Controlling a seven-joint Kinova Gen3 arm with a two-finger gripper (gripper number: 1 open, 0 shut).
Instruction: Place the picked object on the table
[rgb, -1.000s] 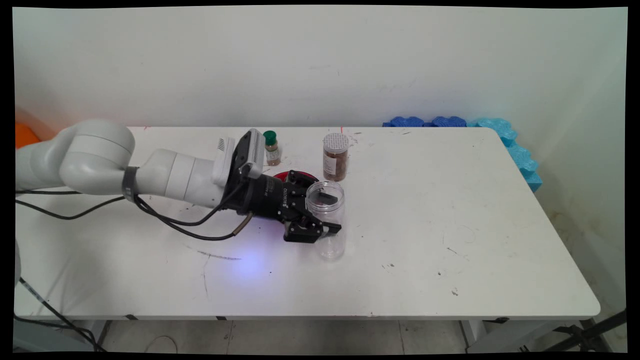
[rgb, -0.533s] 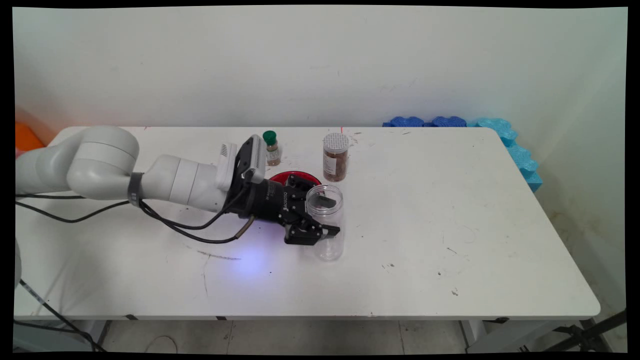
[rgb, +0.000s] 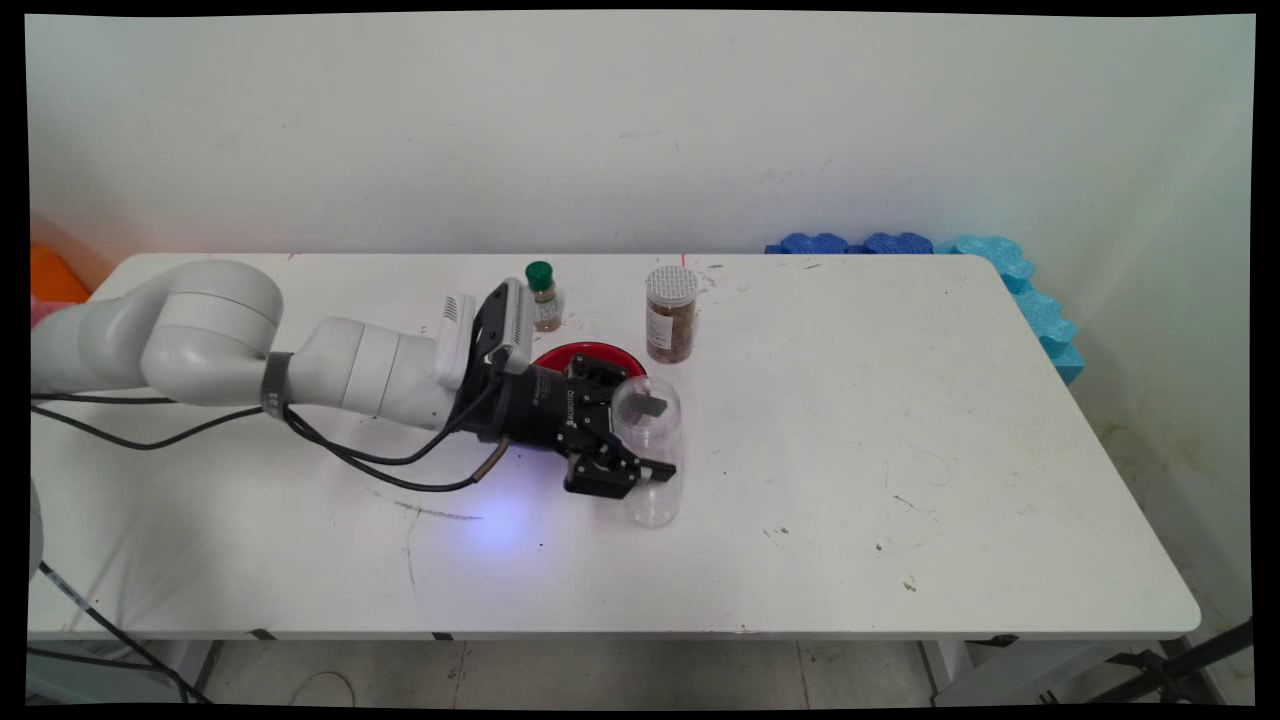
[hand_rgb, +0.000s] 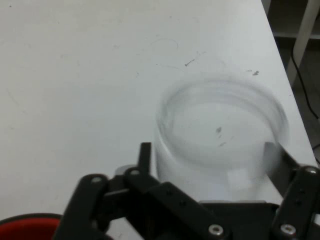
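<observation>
My gripper (rgb: 655, 437) is shut on a clear, empty plastic jar (rgb: 652, 495) near the middle of the table, one finger on each side of it. The jar stands about upright, and its lower end is at the tabletop. In the hand view the jar (hand_rgb: 220, 135) fills the space between the two fingers of the gripper (hand_rgb: 209, 150) and looks blurred. Just behind the hand lies a red bowl (rgb: 590, 353), whose rim (hand_rgb: 25, 225) shows at the bottom left of the hand view.
A brown-filled jar with a white lid (rgb: 671, 313) and a small green-capped bottle (rgb: 543, 295) stand behind the bowl. Blue foam pieces (rgb: 1000, 265) line the table's (rgb: 900, 450) far right corner. Black cables hang under the arm at left.
The jar stood upright with its open mouth on top; now it is still about upright in the gripper. The hand has turned and shifted slightly left, uncovering more of the red bowl.
</observation>
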